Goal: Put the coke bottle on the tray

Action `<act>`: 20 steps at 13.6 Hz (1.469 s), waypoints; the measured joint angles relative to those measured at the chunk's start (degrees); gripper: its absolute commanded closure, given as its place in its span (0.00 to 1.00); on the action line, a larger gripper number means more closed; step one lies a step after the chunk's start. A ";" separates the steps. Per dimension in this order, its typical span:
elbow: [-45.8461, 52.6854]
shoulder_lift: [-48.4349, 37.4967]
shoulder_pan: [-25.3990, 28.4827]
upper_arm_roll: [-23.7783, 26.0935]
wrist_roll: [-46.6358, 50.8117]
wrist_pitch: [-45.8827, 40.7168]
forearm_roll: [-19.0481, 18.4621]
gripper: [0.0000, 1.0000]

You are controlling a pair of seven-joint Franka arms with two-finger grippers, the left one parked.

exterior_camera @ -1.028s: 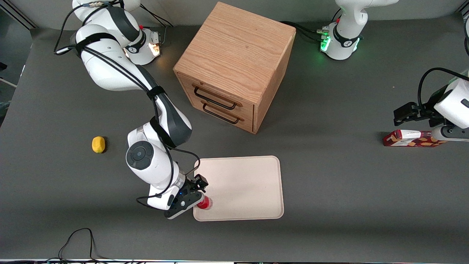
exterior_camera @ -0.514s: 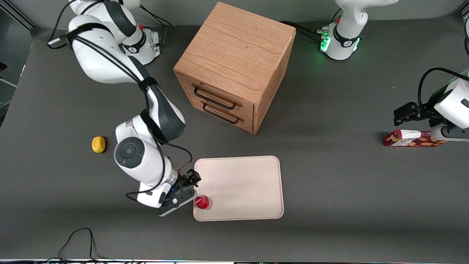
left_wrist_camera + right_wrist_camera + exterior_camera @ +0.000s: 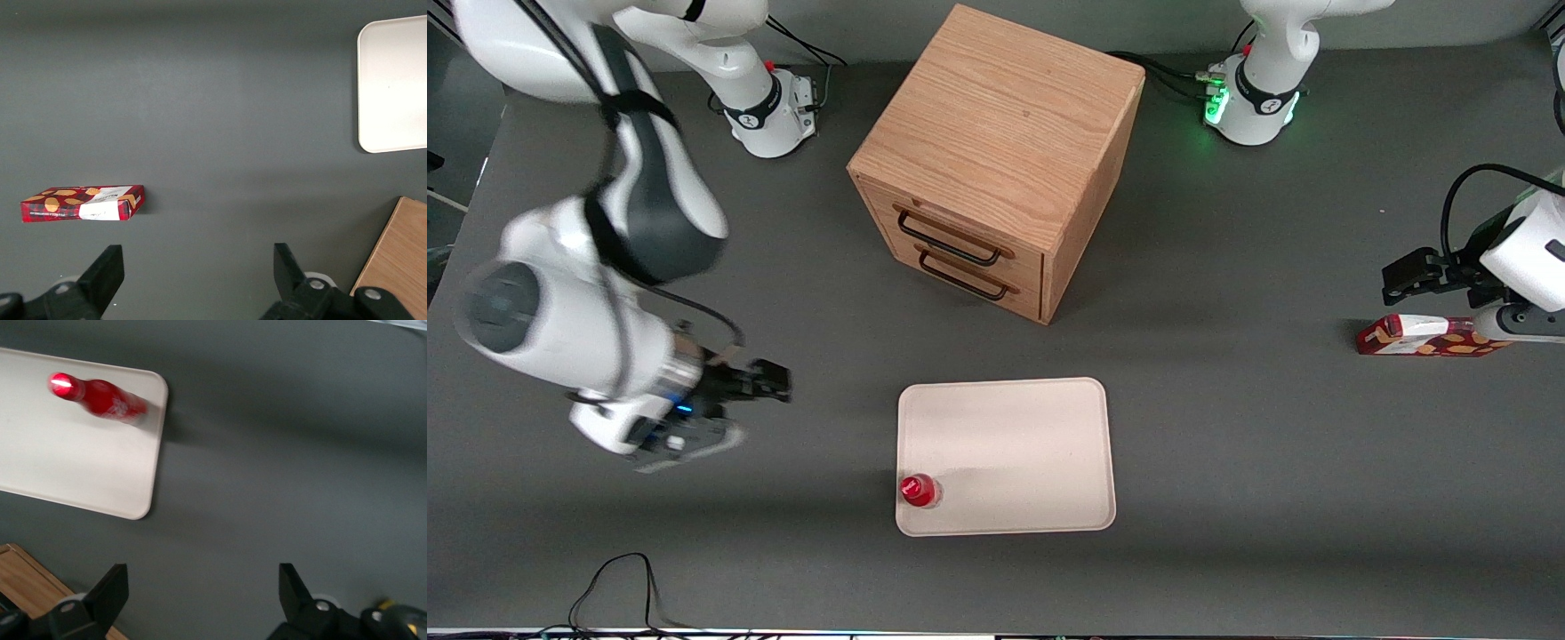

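Item 1 — coke bottle [image 3: 919,491]: stands upright on the tray [image 3: 1014,444], in the corner nearest the front camera on my working arm's side, just inside the rim. Nothing touches it. My wrist view confirms it [image 3: 100,397] on the cream surface [image 3: 67,467], close to the rounded corner.

Item 2 — my gripper [image 3: 760,384]: well apart from the tray, toward my own end of the table, over bare tabletop. Fingers spread apart, holding nothing; both fingertips [image 3: 110,587] show with a wide gap between them.

Item 3 — step in hand: placement looks done; I judge this the retreat after release.

Item 4 — next move: only to clear away without swinging back near the bottle, which sits close to the rim and would tip easily.

Other stock: wooden drawer box [image 3: 996,160]; red snack carton [image 3: 1427,336].
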 measured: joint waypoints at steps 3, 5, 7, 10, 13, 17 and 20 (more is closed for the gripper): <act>-11.50 -11.54 -1.64 -8.27 -0.02 -0.56 2.52 0.00; -15.17 -16.72 -1.66 -12.76 -0.01 -4.74 2.73 0.00; -15.43 -19.16 -1.64 -16.35 -0.03 -8.37 2.73 0.00; -15.52 -20.33 -1.62 -18.50 -1.73 -9.30 2.72 0.00; -15.85 -21.12 -0.58 -18.32 -1.95 -10.15 1.10 0.00; -15.59 -21.42 4.08 -17.64 -1.85 -11.76 -0.84 0.00; -14.62 -21.43 0.29 -11.97 -1.85 -15.16 -0.87 0.00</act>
